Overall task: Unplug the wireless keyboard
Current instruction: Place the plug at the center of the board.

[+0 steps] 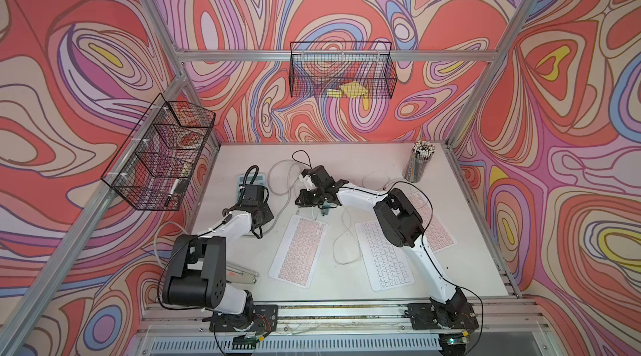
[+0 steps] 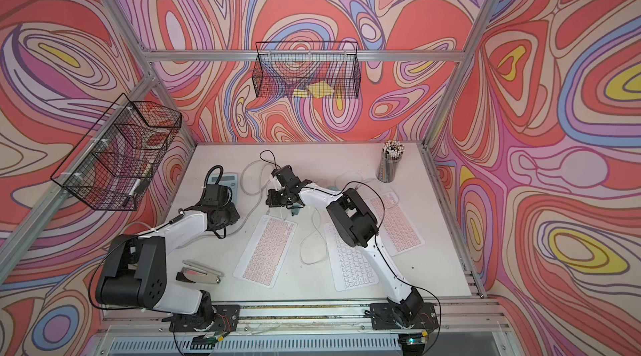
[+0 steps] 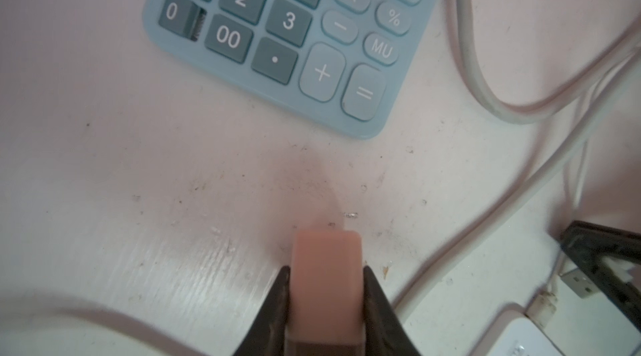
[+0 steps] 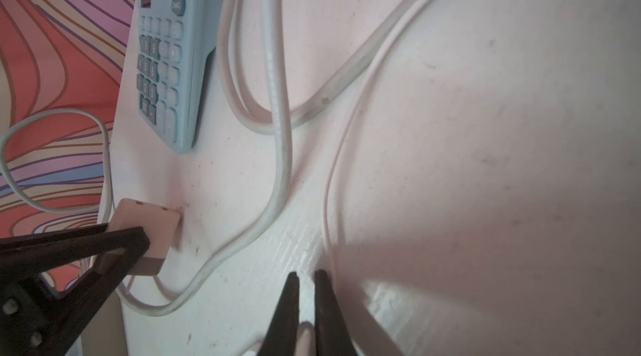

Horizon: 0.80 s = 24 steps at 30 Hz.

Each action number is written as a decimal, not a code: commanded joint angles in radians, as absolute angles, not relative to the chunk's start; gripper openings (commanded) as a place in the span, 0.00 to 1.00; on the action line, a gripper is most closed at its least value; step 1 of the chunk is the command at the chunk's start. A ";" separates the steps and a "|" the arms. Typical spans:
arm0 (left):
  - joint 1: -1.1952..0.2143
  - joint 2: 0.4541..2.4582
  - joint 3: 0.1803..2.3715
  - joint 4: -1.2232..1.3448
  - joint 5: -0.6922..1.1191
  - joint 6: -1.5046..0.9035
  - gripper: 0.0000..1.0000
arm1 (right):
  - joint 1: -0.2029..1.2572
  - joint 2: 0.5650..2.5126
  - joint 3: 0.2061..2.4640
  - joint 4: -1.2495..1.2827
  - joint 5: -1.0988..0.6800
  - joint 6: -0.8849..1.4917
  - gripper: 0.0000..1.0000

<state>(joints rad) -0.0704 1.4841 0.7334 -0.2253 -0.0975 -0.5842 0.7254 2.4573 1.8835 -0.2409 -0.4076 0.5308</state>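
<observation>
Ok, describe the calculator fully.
The calculator is pale blue plastic, with dark grey-blue number keys and paler rounded function keys. It lies keys up on the white table, far left, its display end looking raised. A thick white cable loops beside it; the left arm partly hides it in both top views.

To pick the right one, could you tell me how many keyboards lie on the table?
3: pink-keyed keyboard at centre, white keyboard beside it, second pink keyboard partly hidden under the right arm.
</observation>
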 commanded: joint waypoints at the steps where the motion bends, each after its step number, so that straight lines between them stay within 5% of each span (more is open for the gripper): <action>1: -0.064 1.509 0.744 -0.296 -0.129 -0.612 0.08 | 0.726 2.462 1.892 -0.298 -0.315 0.499 0.00; 10: -0.064 1.464 0.765 -0.310 -0.104 -0.562 0.32 | 0.725 2.441 1.882 -0.289 -0.373 0.493 0.01; 15: -0.064 1.431 0.779 -0.328 -0.077 -0.532 0.46 | 0.718 2.411 1.862 -0.265 -0.413 0.494 0.20; 24: -0.064 1.360 0.821 -0.379 -0.058 -0.494 0.51 | 0.706 2.346 1.812 -0.283 -0.431 0.481 0.36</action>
<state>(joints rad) -0.0700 1.3899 0.7921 -0.3264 -0.0711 -0.5167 0.7124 2.4023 1.8332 -0.2600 -0.4210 0.4957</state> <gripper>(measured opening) 0.505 0.352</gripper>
